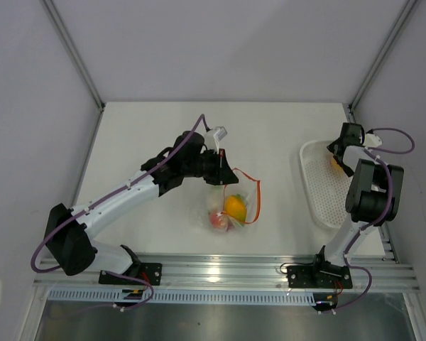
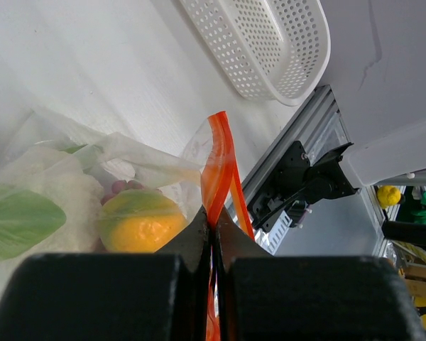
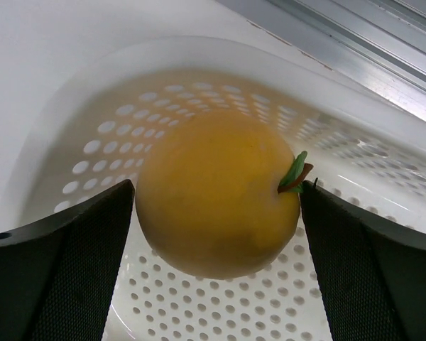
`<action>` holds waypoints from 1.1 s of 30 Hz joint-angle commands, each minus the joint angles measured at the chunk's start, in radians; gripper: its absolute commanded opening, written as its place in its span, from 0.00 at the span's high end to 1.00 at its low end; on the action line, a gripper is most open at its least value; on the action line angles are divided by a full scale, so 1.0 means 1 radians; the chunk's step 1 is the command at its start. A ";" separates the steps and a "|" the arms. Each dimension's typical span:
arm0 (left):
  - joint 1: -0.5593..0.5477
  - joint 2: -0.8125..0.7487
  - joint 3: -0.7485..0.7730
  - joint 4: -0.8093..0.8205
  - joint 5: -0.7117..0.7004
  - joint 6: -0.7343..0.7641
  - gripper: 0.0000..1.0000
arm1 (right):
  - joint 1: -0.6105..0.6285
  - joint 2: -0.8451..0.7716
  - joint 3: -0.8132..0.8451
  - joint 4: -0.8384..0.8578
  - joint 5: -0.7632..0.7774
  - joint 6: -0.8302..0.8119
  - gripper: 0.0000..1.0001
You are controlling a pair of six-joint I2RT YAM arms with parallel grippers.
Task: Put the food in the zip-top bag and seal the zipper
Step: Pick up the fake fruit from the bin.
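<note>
Top view: left end effector (image 1: 222, 169), mid-bench (image 1: 149, 128), holds the bag (image 1: 231, 206) by its zipper (image 1: 253, 190), whose strip loops open. Bag contents seen here: yellow fruit (image 1: 235, 207), berries (image 1: 218, 220). Right end effector (image 1: 336, 160) reaches into the far end of the basket (image 1: 323, 195), well apart from the bag. Left wrist view: jaws closed flat on the zipper strip. A vegetable (image 2: 21, 224) lies in the bag beside the yellow fruit. Right wrist view: jaws wide, pads on both sides of an orange (image 3: 213, 206), not yet gripped. Nothing else shows in the basket. Step in hand, by judgement: loading, apparently the last item. The next move calls for gripping the orange, carrying it across to the held-open mouth and releasing it inside. Sealing is not yet begun.
</note>
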 commanded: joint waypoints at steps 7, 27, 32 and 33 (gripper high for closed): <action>0.002 0.000 0.042 0.052 0.024 -0.011 0.99 | -0.012 0.025 0.019 0.047 -0.011 -0.019 0.21; 0.002 -0.043 -0.041 0.075 -0.002 -0.051 0.99 | 0.071 -0.407 -0.232 -0.066 -0.145 -0.087 1.00; 0.002 -0.052 -0.060 0.055 -0.011 -0.044 0.99 | 0.215 -0.775 -0.338 -0.157 -0.296 -0.140 1.00; 0.002 -0.058 -0.073 0.060 -0.014 -0.047 0.99 | 0.237 -0.824 -0.338 -0.178 -0.332 -0.145 1.00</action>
